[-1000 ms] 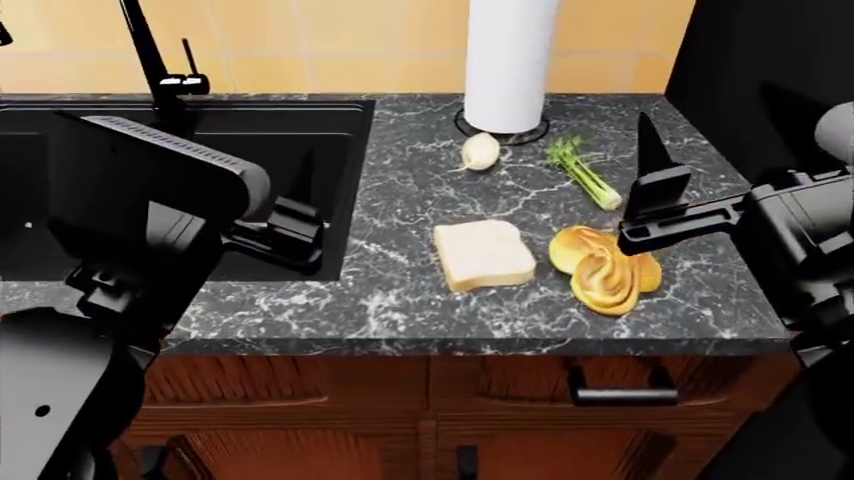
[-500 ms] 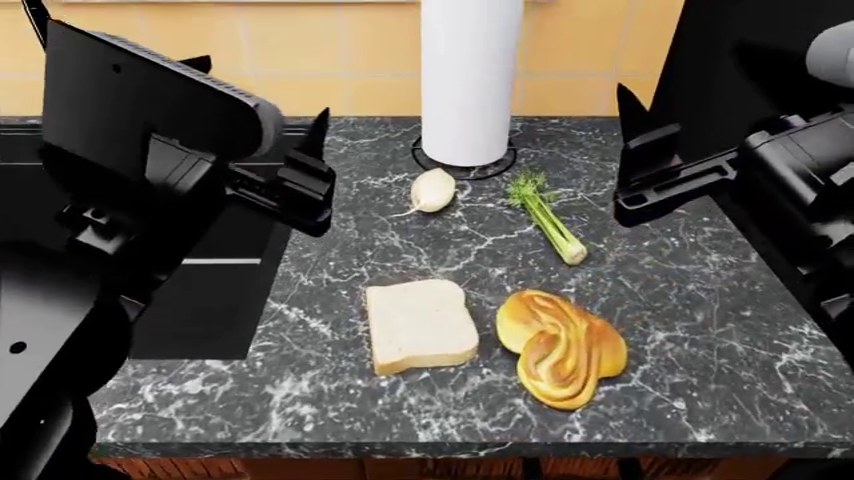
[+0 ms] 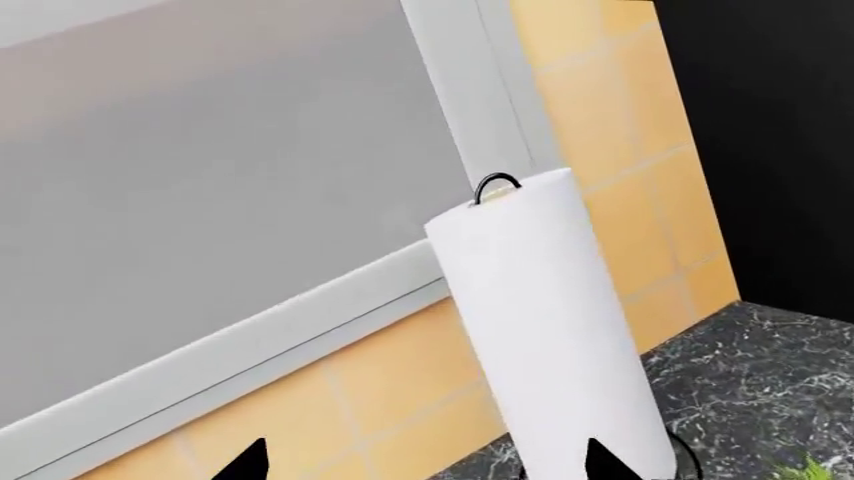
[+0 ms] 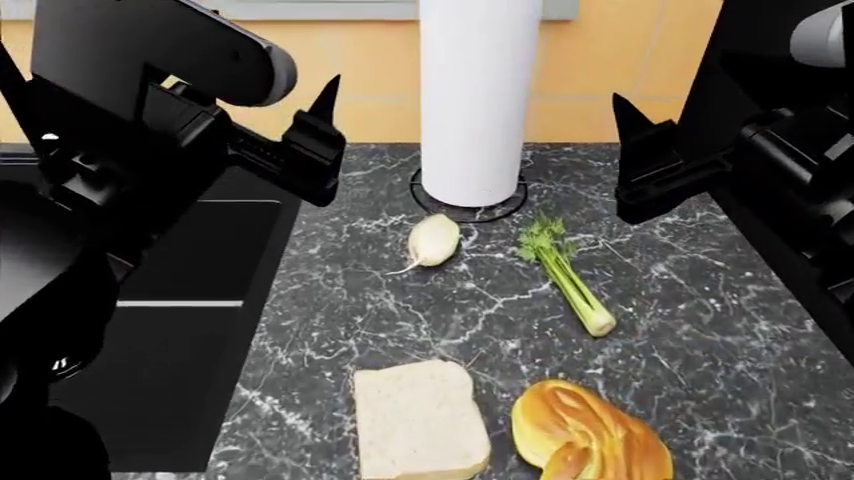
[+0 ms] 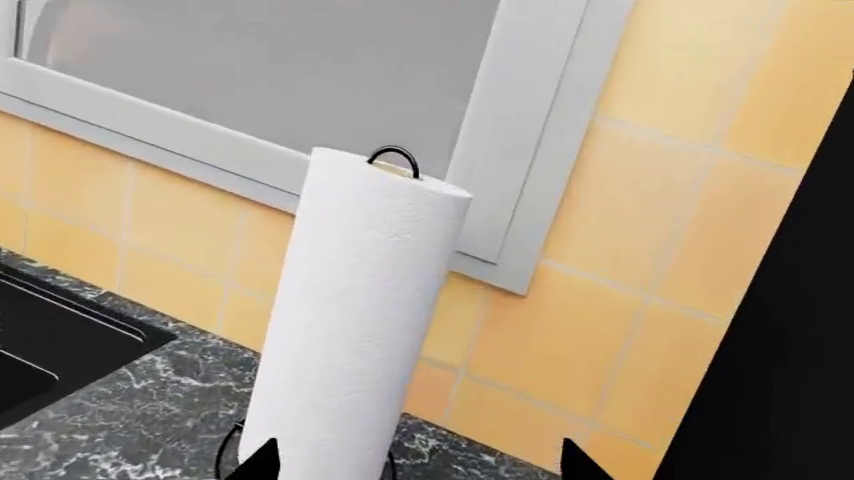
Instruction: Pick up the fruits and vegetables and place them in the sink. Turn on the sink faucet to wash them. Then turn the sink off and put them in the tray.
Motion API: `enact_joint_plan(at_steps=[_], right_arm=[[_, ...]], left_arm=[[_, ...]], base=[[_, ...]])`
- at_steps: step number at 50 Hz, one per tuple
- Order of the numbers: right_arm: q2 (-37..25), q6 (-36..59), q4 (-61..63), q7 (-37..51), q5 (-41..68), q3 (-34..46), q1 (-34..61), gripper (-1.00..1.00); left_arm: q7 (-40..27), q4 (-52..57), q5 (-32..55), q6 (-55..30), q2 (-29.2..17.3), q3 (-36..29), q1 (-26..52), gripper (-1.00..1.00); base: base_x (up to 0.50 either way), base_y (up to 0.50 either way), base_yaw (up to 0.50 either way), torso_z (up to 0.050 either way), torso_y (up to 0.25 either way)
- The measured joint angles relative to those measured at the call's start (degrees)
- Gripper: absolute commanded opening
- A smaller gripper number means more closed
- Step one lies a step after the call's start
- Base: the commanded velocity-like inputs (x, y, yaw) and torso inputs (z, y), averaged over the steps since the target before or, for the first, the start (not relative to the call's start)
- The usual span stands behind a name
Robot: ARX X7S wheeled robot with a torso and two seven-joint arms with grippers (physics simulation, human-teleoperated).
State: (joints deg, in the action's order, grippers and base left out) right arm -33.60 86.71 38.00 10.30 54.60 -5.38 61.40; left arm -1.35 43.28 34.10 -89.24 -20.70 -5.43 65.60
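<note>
Since half a second ago the head view has closed in on the desk (image 4: pixel 747 330): the paper towel roll (image 4: pixel 478 100) stands taller, the bulb (image 4: pixel 434 240) and celery stalk (image 4: pixel 571 280) sit nearer the middle of the picture, and both arms have risen to the upper corners. Nothing has been picked up yet, so the task is at its first step, the approach to the produce. The bulb lies on the marble desk just in front of the towel holder's ring, its root tail pointing near-left; the celery lies just to its right, leafy top far, cut end near. Nearer still rest the slice of bread (image 4: pixel 420 420) and the twisted pastry (image 4: pixel 587 435), which stay out of this job. The sink (image 4: pixel 200 300) opens on the left, apart from the produce; faucet and tray are out of view. The left gripper (image 4: pixel 314 150) hangs above the sink's right edge, the right gripper (image 4: pixel 641 170) above the desk's right side. Both wrist views show two dark fingertips set well apart with only the towel roll beyond them, so the jaws of each stand open and empty. The next move likely calls for one arm to descend, the left over the bulb or the right over the celery, and straddle it before closing.
</note>
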Motion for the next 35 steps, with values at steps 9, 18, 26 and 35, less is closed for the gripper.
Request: enact_joint_plan(at_steps=[9,18,26,35], right_arm=[[-0.58,-0.54,-0.95,1.51,1.97,0.32,0.53,1.0],[-1.63,0.58,-1.37,2.53,4.57,1.49,0.55,1.0],[-3.36,1.84,-4.15,5.86,9.65,6.47,0.92,1.0],[-5.67,2.01,-9.87,10.73,16.54,14.11,3.49,1.0]], left_arm=[[-2.67,-0.65,4.04,0.12,-0.87,-0.05,1.04,1.0],[-5.05,-0.67,7.76,0.15,-1.54,-0.1,1.47,1.0],[-7.18,-0.82,10.85,0.26,-2.13,-0.08,1.84,1.0],[-8.91,-1.23,13.26,0.98,-3.01,-0.11,1.76,1.0]], base=[[0.3,-0.07,0.0,0.0,0.002],[0.0,0.0,0.0,0.0,0.0],[0.0,0.0,0.0,0.0,0.0],[0.0,0.0,0.0,0.0,0.0]])
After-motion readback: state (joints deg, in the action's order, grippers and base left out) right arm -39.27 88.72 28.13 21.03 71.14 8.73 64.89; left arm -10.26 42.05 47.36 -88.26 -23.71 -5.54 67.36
